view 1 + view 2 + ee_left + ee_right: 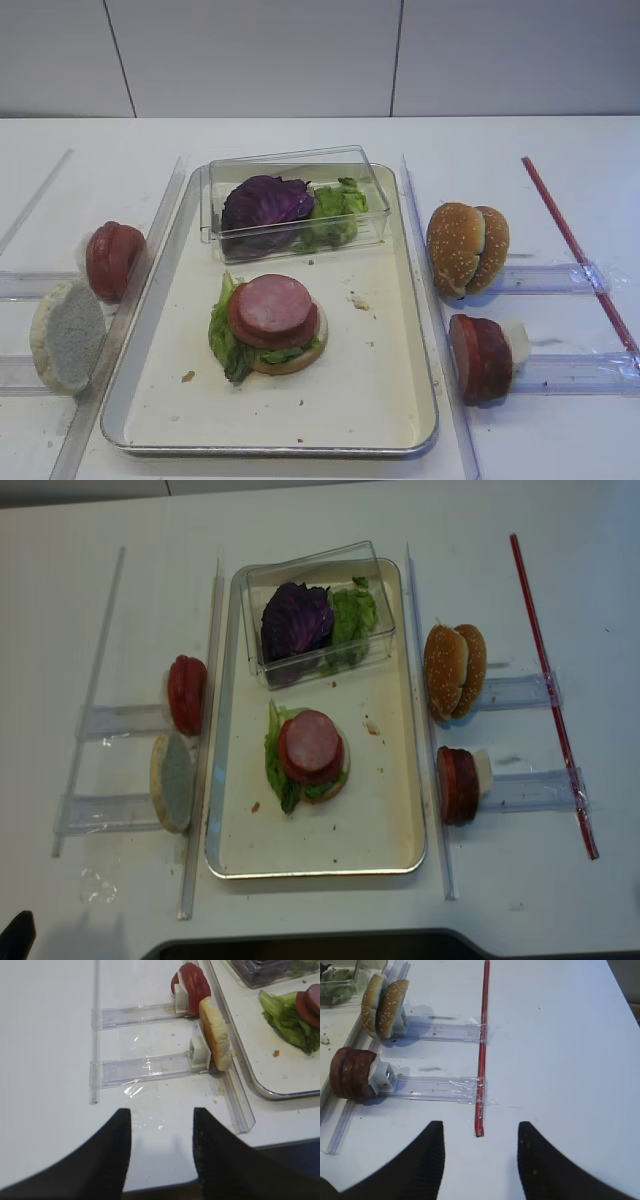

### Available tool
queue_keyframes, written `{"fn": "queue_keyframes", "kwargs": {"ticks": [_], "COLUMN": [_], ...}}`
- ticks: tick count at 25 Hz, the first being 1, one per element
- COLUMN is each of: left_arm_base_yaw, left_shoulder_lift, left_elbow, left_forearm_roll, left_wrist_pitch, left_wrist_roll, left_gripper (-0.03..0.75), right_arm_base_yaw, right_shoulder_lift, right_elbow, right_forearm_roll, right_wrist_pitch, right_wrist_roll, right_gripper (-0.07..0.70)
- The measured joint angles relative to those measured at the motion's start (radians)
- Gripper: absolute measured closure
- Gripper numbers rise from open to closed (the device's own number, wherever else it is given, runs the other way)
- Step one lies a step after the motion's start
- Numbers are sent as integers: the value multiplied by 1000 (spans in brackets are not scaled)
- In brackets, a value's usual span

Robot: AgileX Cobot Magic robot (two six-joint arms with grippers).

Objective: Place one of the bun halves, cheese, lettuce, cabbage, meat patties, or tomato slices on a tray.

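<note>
On the tray (400, 400) sits a stack: a bun half, lettuce (228, 340) and a pink-faced meat patty (272, 306) on top. Purple cabbage (264, 200) and more lettuce lie in a clear box (375, 205) at the tray's far end. Left of the tray stand tomato slices (113, 260) and a bun half (67, 335) on edge. Two bun halves (467, 248) and meat patties (480, 357) stand to its right. No cheese is in view. My left gripper (160, 1117) is open over bare table near the front edge. My right gripper (480, 1132) is open, empty, right of the meat patties (352, 1072).
Clear plastic rails (560, 372) with white sliders hold the food on both sides. A red strip (482, 1045) runs across the right rails, ending between my right fingers. Long clear guides (237, 1100) flank the tray. The table's front edge is just below my left gripper.
</note>
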Motion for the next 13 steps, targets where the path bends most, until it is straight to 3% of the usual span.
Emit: {"fn": "queue_keyframes", "kwargs": {"ticks": [13], "left_arm_base_yaw": [0], "left_shoulder_lift": [0], "left_elbow": [0], "left_forearm_roll": [0], "left_wrist_pitch": [0], "left_wrist_roll": [0], "left_gripper": [433], "right_arm_base_yaw": [0], "right_shoulder_lift": [0], "right_elbow": [2], "right_forearm_roll": [0], "right_wrist_pitch": [0], "right_wrist_roll": [-2], "right_gripper": [274]}}
